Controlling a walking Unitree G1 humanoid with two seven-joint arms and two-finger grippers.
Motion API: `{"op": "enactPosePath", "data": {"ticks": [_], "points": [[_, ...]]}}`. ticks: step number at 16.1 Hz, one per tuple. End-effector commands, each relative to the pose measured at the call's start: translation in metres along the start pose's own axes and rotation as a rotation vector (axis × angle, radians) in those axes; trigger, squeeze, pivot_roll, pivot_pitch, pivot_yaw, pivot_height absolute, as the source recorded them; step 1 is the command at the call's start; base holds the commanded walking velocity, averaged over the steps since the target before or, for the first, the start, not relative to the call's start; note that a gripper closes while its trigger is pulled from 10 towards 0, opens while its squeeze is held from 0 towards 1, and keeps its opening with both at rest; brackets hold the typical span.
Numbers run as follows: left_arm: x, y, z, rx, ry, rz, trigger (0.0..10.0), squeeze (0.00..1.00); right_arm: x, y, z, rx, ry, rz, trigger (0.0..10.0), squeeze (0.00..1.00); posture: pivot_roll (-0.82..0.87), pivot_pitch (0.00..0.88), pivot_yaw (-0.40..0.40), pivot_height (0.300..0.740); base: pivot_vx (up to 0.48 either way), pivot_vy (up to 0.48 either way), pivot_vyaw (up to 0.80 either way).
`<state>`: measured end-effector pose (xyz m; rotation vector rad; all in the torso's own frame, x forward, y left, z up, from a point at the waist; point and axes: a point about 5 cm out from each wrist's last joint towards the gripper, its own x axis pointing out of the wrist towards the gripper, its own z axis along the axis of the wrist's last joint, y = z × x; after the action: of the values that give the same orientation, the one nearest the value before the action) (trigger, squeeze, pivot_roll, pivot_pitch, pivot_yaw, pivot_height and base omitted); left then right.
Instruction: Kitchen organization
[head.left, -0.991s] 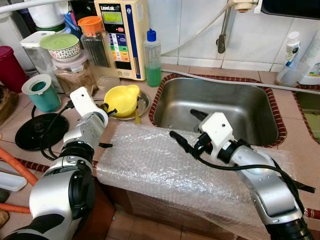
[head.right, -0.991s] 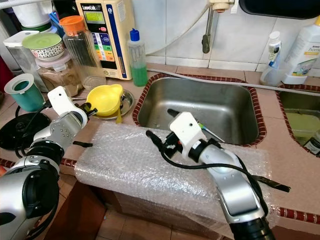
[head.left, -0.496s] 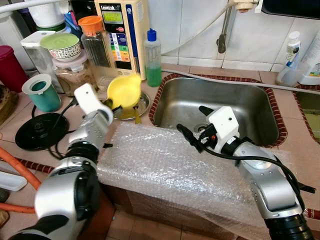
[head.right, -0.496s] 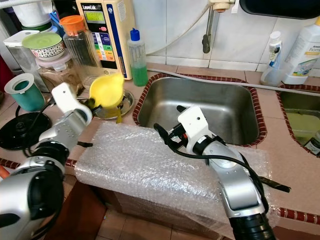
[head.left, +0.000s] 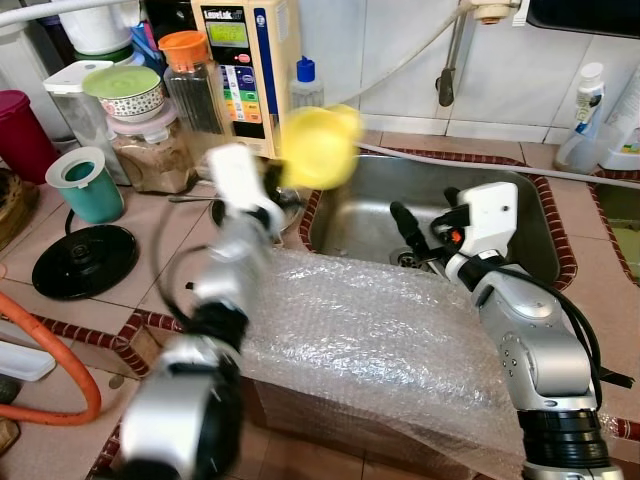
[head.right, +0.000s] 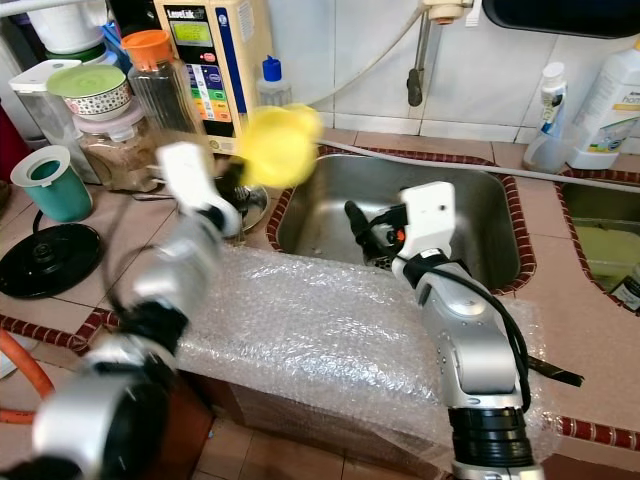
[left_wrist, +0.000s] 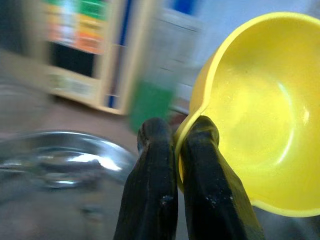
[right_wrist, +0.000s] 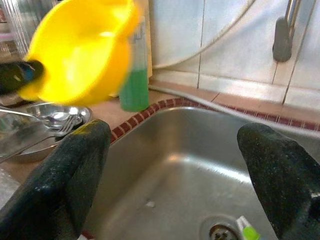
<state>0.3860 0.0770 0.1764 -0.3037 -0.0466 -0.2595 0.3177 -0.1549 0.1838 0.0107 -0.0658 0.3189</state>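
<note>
A yellow plastic bowl (head.left: 320, 147) hangs in the air over the left rim of the steel sink (head.left: 520, 235), blurred by motion. My left gripper (left_wrist: 177, 131) is shut on the bowl's rim, one finger inside and one outside. The bowl (right_wrist: 82, 50) is tipped on its side. My right gripper (head.left: 428, 215) hovers over the sink basin, open wide with nothing between its fingers (right_wrist: 60, 185). A steel plate (right_wrist: 55, 117) with a spoon lies on the counter just left of the sink.
Bubble wrap (head.left: 370, 340) drapes over the counter's front edge. A green soap bottle (head.left: 305, 85), a water purifier (head.left: 240, 60), jars and a teal cup (head.left: 85, 180) crowd the back left. A black disc (head.left: 85, 260) and an orange hose (head.left: 70, 340) lie left. Bottles (head.left: 585, 100) stand at the back right.
My left arm has lifted the yellow bowl off the steel plate and swung it up and right toward the sink. My right gripper has moved back over the basin.
</note>
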Motion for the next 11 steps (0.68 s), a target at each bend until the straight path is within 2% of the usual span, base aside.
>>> {"op": "enactPosePath", "data": {"ticks": [1,3,4,6,9,11], "points": [[-0.001,-0.009,0.003,0.035,-0.03,-0.055,0.0,0.0,0.003,-0.001,0.006,0.028,-0.007,-0.017,10.0,0.0,-0.1,0.0,0.096,0.74,0.0,0.0,0.0],[-0.006,-0.027,-0.005,0.027,-0.03,-0.119,0.0,0.0,0.002,-0.009,0.001,0.145,0.003,-0.058,10.0,0.0,-0.1,0.0,0.095,0.74,0.0,0.0,0.0],[-0.008,-0.031,-0.008,0.046,-0.027,-0.136,0.0,0.0,0.002,-0.012,0.0,0.142,0.005,-0.083,10.0,0.0,-0.1,0.0,0.095,0.74,0.0,0.0,0.0],[-0.011,-0.04,-0.013,0.033,-0.021,-0.168,0.0,0.0,0.003,-0.013,0.001,0.156,0.007,-0.089,10.0,0.0,-0.1,0.0,0.094,0.74,0.0,0.0,0.0],[-0.017,-0.05,-0.019,0.042,-0.003,-0.202,0.0,0.0,0.007,-0.006,0.005,0.2,-0.011,-0.062,10.0,0.0,-0.1,0.0,0.092,0.74,0.0,0.0,0.0],[-0.018,-0.049,-0.02,0.043,0.002,-0.199,0.0,0.0,0.008,0.0,0.009,0.227,-0.033,-0.02,10.0,0.0,-0.1,0.0,0.09,0.74,0.0,0.0,0.0]]}}
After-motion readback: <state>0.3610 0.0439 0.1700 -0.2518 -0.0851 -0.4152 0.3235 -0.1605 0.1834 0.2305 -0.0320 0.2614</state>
